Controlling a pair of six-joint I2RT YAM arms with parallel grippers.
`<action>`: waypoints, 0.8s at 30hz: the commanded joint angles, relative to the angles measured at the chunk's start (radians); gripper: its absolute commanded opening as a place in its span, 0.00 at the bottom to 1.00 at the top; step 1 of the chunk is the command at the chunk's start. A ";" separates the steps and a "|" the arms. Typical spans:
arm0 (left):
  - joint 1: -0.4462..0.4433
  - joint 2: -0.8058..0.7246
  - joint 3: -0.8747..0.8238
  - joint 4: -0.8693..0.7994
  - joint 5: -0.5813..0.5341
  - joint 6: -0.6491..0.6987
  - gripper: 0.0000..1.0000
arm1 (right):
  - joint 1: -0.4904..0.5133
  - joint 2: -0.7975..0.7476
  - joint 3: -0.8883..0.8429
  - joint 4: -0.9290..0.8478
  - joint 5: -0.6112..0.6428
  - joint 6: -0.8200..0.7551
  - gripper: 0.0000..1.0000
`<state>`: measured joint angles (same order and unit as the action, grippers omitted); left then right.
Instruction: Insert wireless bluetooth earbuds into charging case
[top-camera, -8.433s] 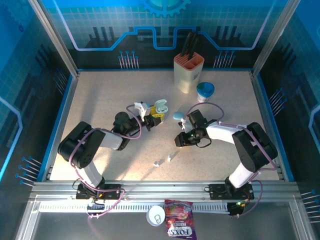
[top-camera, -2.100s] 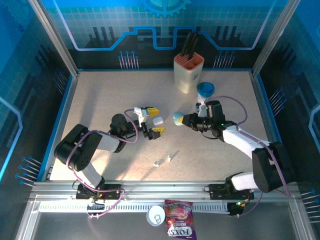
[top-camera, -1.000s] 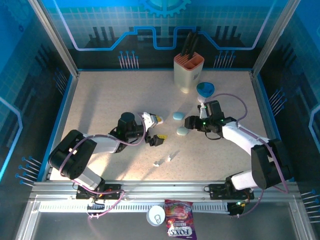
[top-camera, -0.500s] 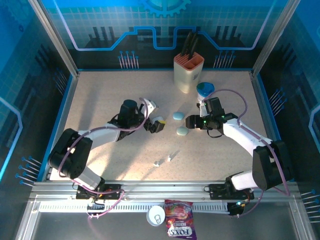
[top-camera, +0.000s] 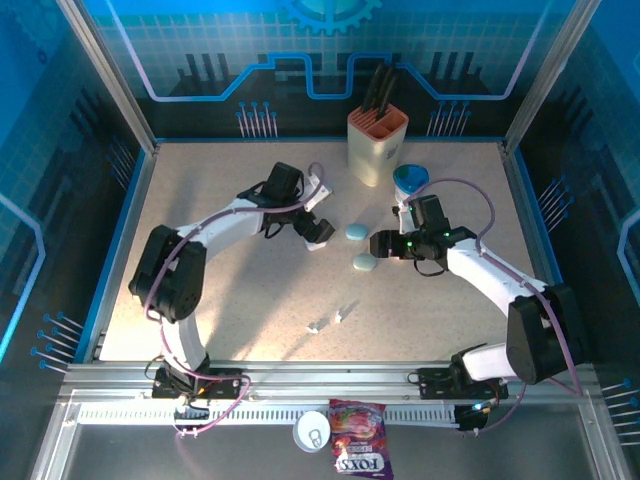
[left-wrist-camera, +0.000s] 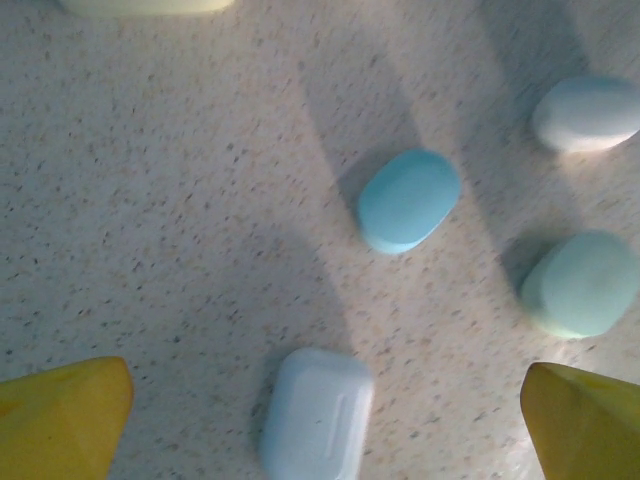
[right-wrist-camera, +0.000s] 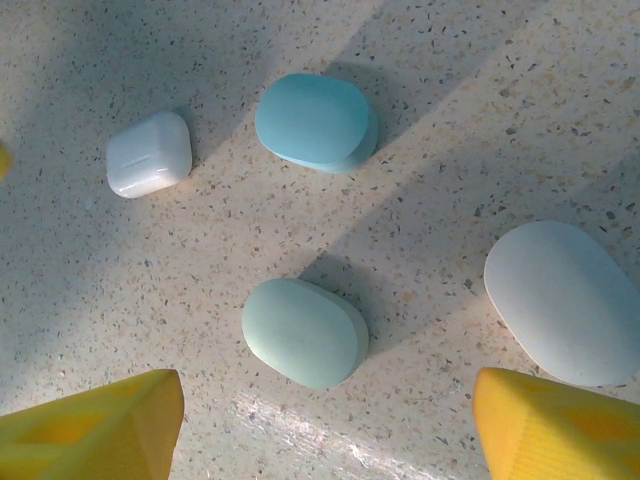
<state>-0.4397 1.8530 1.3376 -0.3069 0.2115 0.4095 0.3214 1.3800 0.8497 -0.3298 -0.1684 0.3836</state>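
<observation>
Two tiny white earbuds (top-camera: 315, 325) (top-camera: 340, 316) lie loose on the table near its front middle, far from both grippers. My left gripper (top-camera: 318, 230) (left-wrist-camera: 327, 388) hangs open over a white rectangular charging case (left-wrist-camera: 317, 412) (right-wrist-camera: 150, 153), which lies closed between its yellow fingertips (left-wrist-camera: 62, 410) without touching them. A blue pebble case (top-camera: 355, 232) (left-wrist-camera: 408, 200) (right-wrist-camera: 316, 121) and a pale green one (top-camera: 364, 262) (left-wrist-camera: 582, 283) (right-wrist-camera: 305, 332) lie closed beside it. My right gripper (top-camera: 383, 243) (right-wrist-camera: 330, 400) is open just above the pale green case. A white pebble case (right-wrist-camera: 568, 300) (left-wrist-camera: 585, 112) lies to its right.
A cream knife block (top-camera: 377, 145) and a blue-and-white cup (top-camera: 410, 180) stand at the back, close behind my right arm. A snack packet (top-camera: 360, 452) and a white lid (top-camera: 312, 432) lie off the table at the front rail.
My left gripper has turned and come down over the white case. The right gripper has moved sideways and up and has opened much wider.
</observation>
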 joint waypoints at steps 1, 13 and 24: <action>-0.031 0.079 0.097 -0.236 -0.100 0.129 0.95 | -0.002 -0.031 -0.008 -0.009 -0.016 -0.014 0.77; -0.076 0.264 0.305 -0.443 -0.159 0.190 0.79 | -0.023 -0.041 -0.028 -0.006 -0.035 -0.016 0.77; -0.077 0.370 0.413 -0.510 -0.214 0.155 0.70 | -0.031 -0.055 -0.050 0.000 -0.048 -0.014 0.77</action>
<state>-0.5117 2.1960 1.7119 -0.7616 0.0124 0.5755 0.3061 1.3491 0.8227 -0.3267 -0.1967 0.3801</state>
